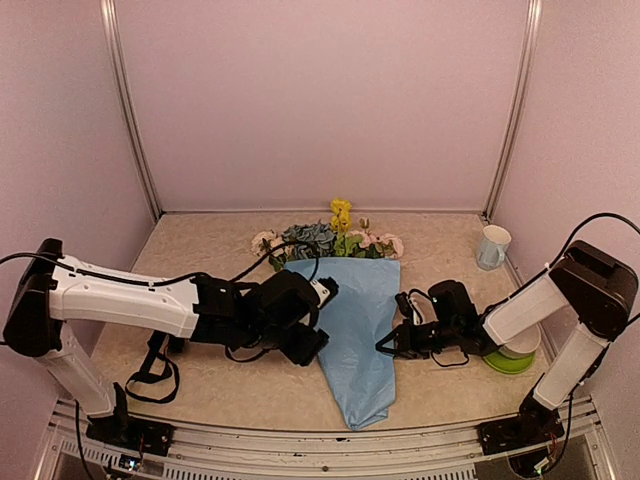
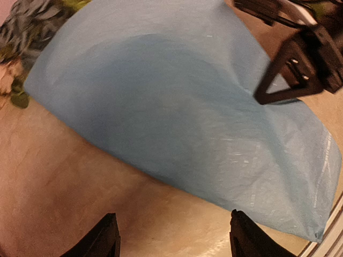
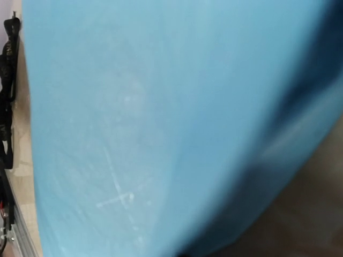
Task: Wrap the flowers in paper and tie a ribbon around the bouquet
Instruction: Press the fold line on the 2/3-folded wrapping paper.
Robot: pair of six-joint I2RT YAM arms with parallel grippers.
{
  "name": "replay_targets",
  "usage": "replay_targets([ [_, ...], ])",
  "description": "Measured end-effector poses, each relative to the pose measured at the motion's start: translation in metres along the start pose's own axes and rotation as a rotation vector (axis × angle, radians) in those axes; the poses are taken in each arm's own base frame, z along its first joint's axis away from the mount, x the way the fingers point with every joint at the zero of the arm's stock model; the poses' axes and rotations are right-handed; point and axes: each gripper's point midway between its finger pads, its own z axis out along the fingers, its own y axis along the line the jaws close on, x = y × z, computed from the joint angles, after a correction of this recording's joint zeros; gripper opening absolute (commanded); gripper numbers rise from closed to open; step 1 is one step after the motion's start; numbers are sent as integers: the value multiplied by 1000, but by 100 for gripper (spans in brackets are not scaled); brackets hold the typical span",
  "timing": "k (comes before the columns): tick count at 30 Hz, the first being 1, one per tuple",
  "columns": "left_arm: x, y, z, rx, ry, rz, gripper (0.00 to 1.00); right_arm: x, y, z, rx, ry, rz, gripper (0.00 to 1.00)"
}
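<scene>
Two hands, one loose wrap; bouquet [image 1: 350, 320] lies mid counter [image 1: 200, 260], tip at the near edge; left hand [image 2: 174, 235] gapes empty beside it; right hand [image 1: 390, 345] sits closed at its other side; untied, the paper [image 2: 177, 118] could spring open.

light blue paper [image 3: 161, 118] close up, filling view, tabletop [image 3: 305, 219] lower right

Light-blue paper [image 1: 352, 335] cone over flowers [image 1: 318, 240]
</scene>
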Motion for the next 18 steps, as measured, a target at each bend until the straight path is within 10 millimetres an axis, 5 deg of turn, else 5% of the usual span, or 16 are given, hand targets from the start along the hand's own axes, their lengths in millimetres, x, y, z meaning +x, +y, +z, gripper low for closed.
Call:
replay_targets([
  [5,19,120,-14,-194,21,-344,70,0,-1,1,12,9,-4,0],
  [8,52,199,-24,-331,44,-569,73,-1,-2,2,23,14,-7,0],
  [14,133,291,-55,-512,83,-877,69,-5,0,3,31,20,-28,0],
  [18,150,337,-68,-585,26,-1031,67,-8,2,7,31,31,-42,0],
])
